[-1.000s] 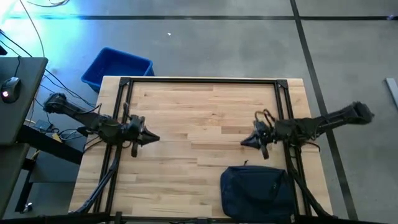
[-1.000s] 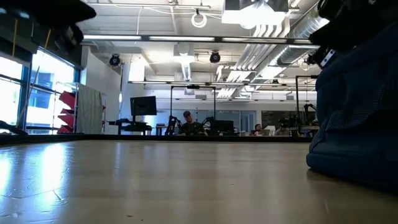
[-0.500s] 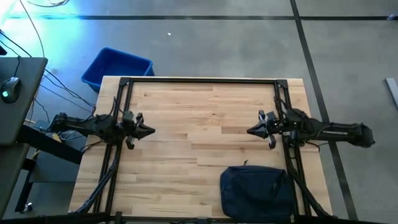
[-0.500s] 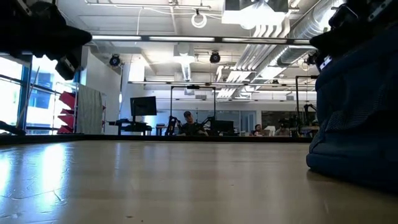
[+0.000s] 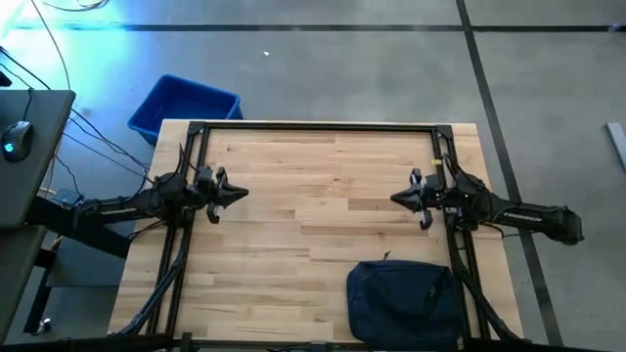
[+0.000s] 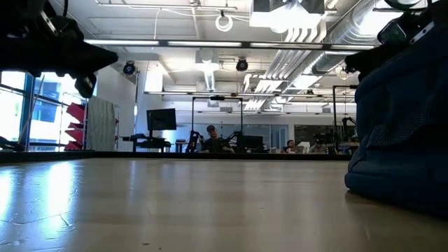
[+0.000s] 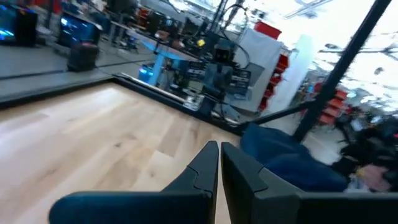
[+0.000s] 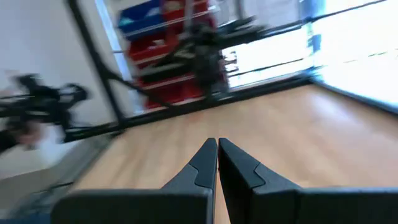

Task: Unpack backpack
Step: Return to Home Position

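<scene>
The backpack lies at the front right corner of the desk, same place as 1 s ago. L hand and R hand are both clenched w/ nothing inside, over the desk's left and right sides. Vs. 1 s ago, each has shifted a bit away from the front edge.

Backpack on table, front right; bin behind table's left corner.

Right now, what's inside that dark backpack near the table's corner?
Nothing inside shows. The backpack lies on the wooden table and looks closed, so only its navy fabric is visible; any contents are covered. The left gripper and right gripper hover apart from it, shut, empty.
</scene>
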